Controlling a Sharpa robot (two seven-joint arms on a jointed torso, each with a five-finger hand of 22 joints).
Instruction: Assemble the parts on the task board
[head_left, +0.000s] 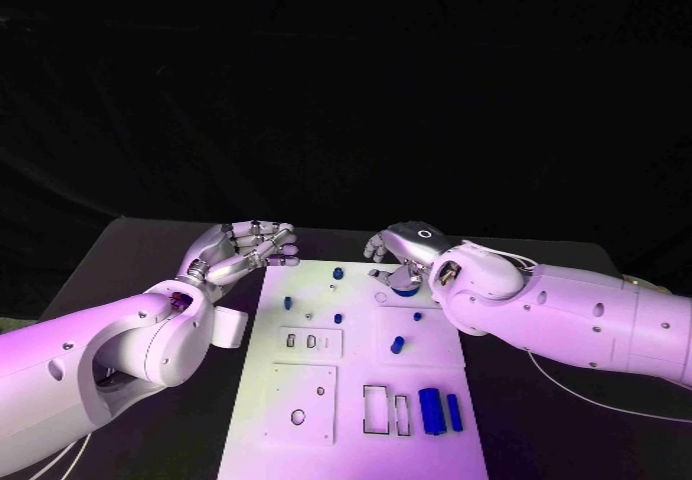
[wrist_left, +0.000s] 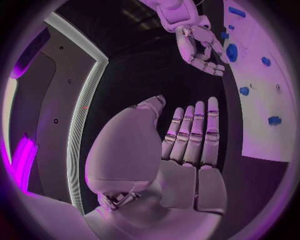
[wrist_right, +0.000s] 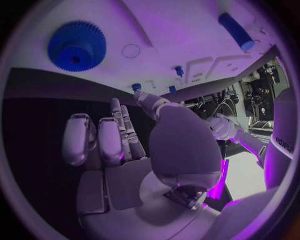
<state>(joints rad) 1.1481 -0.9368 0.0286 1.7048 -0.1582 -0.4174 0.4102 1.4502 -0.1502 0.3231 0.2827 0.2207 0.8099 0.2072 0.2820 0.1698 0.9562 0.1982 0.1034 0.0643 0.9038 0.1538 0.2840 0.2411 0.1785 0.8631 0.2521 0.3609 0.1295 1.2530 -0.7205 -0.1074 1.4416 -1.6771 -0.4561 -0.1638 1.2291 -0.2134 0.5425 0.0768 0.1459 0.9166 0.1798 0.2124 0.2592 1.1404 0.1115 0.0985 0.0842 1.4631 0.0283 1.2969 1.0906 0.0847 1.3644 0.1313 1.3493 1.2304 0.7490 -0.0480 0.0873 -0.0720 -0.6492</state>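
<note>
Two hands are up at the far end of the white board (head_left: 361, 400), one on each side. The left hand (head_left: 238, 253) sits just off the board's far left corner over the black table (head_left: 130, 260); its wrist view shows the fingers (wrist_left: 194, 131) straight, side by side, with nothing in the palm, so it's open and empty. The right hand (head_left: 404, 250) hangs over the board's far right part, right above a blue gear (wrist_right: 76, 47) that lies flat on the board. From its wrist view the fingers (wrist_right: 100, 140) look loosely curled and apart with nothing between them, so I'd call it open too, though the angle isn't great.

On the board itself: a few small blue pegs (head_left: 338, 272) stand scattered across the far half, and one short blue cylinder (head_left: 397, 345) lies near the middle. Toward the near right corner, two longer blue pieces (head_left: 430, 404) lie side by side, just beside a pair of rectangular cutouts (head_left: 376, 408). On the left side there's a small plate with two slots (head_left: 312, 341), and nearer still a square plate with a round hole (head_left: 302, 403). Those cutouts and slots have nothing in them.
</note>
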